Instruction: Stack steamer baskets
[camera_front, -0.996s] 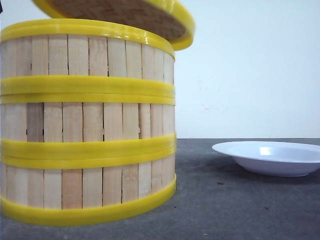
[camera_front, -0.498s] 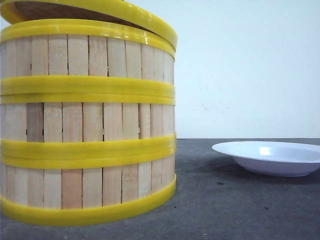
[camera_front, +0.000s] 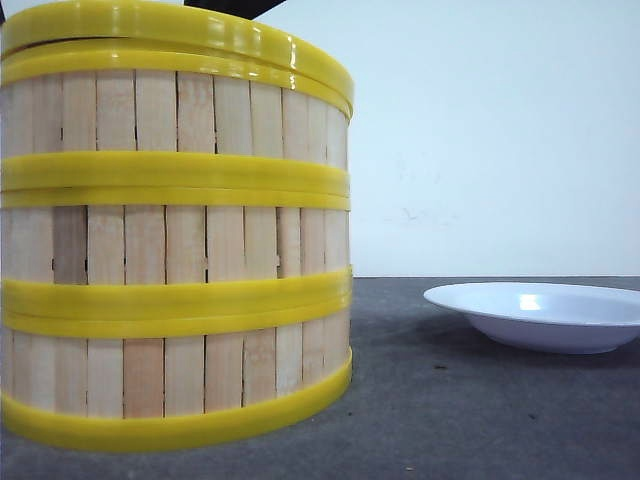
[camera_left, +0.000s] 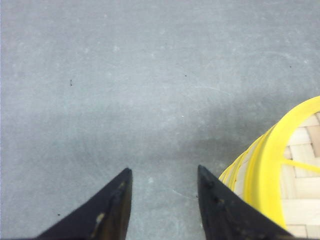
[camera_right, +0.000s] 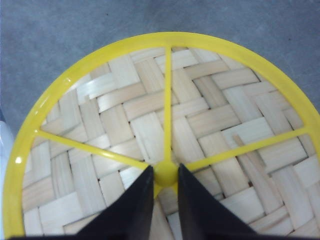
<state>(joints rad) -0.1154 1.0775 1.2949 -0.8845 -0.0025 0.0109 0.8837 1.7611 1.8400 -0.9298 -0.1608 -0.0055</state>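
1. Now the baskets (camera_front: 175, 250) are standing stacked three high on the table (camera_front: 480, 420), the lid (camera_right: 165, 130) sitting on top.
2. Right gripper (camera_right: 165, 172) is pinching the lid's knob (camera_right: 165, 172).
3. Left gripper (camera_left: 162, 175) is hanging parted, holding nothing, beside the stack.
4. Farther right, a plate (camera_front: 540, 315) is lying.

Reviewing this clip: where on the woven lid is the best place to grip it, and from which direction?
By the small yellow knob at the lid's centre, approached from straight above. The lid lies flat on the stacked steamer baskets, and its wide rim offers little for narrow fingers. The right gripper already brackets that knob from above.
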